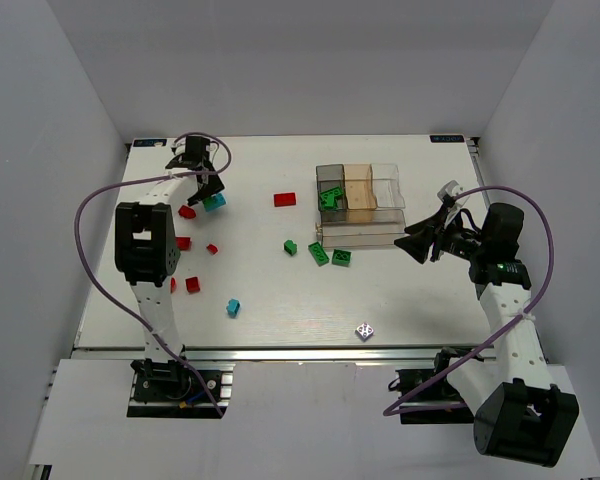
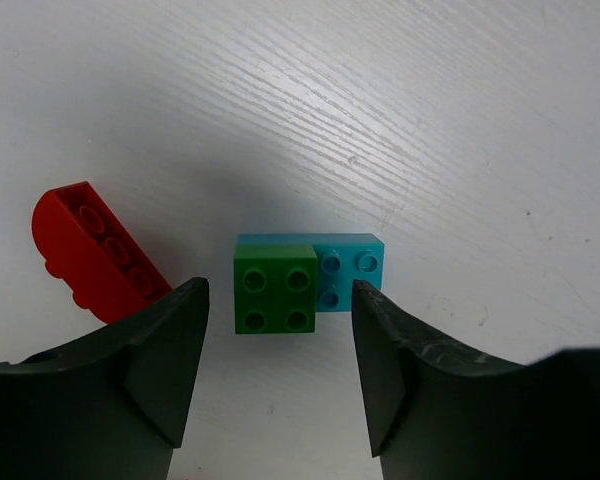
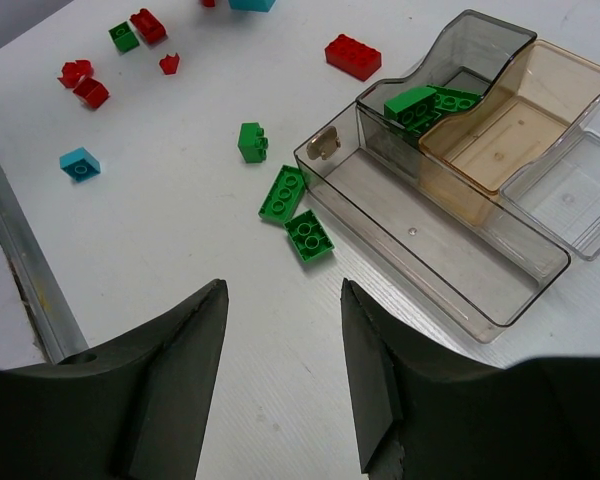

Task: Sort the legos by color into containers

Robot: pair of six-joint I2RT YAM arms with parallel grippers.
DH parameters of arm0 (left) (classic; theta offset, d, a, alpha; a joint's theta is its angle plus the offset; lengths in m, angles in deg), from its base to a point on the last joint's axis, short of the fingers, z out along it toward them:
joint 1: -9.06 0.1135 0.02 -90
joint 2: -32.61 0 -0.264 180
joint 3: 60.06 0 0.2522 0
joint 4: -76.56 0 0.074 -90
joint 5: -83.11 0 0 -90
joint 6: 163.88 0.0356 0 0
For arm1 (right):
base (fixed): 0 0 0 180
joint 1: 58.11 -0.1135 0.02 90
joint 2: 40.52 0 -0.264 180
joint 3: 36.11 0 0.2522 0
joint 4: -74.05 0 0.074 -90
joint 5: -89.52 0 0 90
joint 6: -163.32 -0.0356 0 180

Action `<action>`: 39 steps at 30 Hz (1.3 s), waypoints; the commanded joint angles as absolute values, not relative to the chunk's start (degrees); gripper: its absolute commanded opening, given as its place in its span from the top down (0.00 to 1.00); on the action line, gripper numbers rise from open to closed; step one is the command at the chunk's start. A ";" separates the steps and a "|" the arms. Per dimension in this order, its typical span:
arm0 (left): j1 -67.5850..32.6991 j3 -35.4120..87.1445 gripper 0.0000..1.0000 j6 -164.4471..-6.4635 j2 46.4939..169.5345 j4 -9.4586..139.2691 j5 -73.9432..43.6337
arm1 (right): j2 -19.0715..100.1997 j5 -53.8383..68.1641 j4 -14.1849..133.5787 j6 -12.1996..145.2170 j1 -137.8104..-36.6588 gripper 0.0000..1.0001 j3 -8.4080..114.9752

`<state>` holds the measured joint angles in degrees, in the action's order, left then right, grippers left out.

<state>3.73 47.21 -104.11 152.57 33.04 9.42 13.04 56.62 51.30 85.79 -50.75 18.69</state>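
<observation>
Left pincer (image 2: 279,292): gapes wide, grips nothing, hangs low astride a green brick (image 2: 275,290) that seems clipped onto a cyan brick (image 2: 352,268), with a curved red brick (image 2: 92,250) just beside one finger. Right pincer (image 3: 280,300): only part open and holding nothing, hovers near the tray (image 3: 450,275). Green bricks (image 3: 425,102) in the smoky compartment. Loose legos (image 1: 192,285) in red, green and cyan scattered over the white, faintly grained surface (image 1: 270,290). Plain white walls (image 1: 310,60) on three sides.
</observation>
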 commanded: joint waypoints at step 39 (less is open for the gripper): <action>-10.09 15.57 1.00 -104.02 117.42 65.08 -46.63 | 24.69 48.41 67.67 47.93 -70.58 0.41 29.14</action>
<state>-8.37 17.60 -102.02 119.24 59.93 -41.55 24.43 52.97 62.49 55.70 -68.24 24.19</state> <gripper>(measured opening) 0.458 0.576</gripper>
